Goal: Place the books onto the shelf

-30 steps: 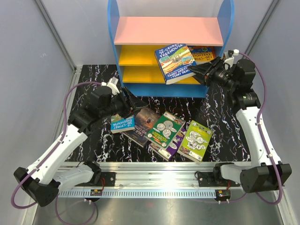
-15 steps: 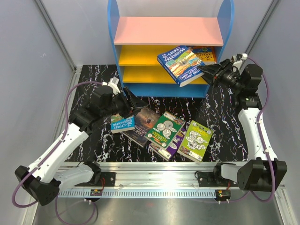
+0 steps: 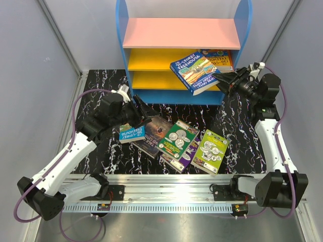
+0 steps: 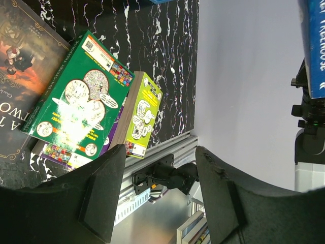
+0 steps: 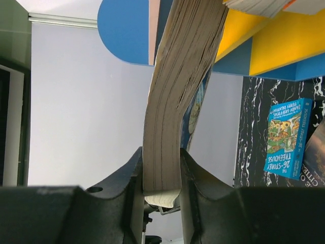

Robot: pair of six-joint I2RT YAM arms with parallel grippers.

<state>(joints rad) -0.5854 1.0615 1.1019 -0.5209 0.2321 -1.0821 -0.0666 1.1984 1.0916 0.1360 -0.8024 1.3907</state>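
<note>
Moved: blue book has tilted further, upper centre, in front of shelf.
Right gripper: pinching blue book's edge.
Shelf: orange book lies on upper yellow board, right end.
Left gripper: spread, over small blue book.
Counter: brown book, green book, lime book, fanned at centre.

Counted seven books: five at six o'clock on the table, two at twelve by one shelf; two grippers
</note>
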